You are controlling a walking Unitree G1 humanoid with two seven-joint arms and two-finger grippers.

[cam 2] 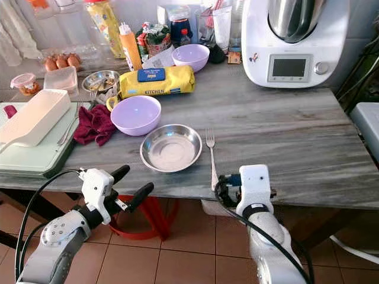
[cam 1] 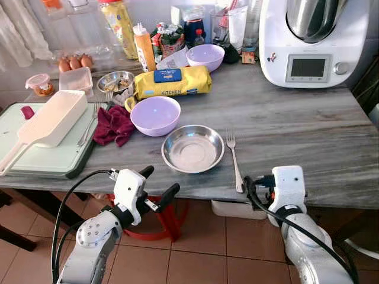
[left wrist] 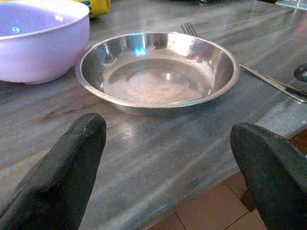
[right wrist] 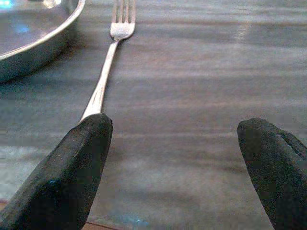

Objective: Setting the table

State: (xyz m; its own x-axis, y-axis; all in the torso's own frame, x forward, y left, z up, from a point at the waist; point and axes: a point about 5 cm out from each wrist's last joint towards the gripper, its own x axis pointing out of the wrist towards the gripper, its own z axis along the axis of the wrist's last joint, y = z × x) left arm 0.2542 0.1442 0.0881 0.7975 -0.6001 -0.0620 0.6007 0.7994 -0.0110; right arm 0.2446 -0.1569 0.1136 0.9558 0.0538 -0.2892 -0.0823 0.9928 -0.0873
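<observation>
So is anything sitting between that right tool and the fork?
Nothing visible. The right tool hangs open at the table's near edge, one finger right at the fork's handle end.

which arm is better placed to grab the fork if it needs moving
Right, most likely. The right gripper sits open at the table edge beside the fork handle's end. The left gripper, also open, faces the steel plate, which lies between it and the fork.
</observation>
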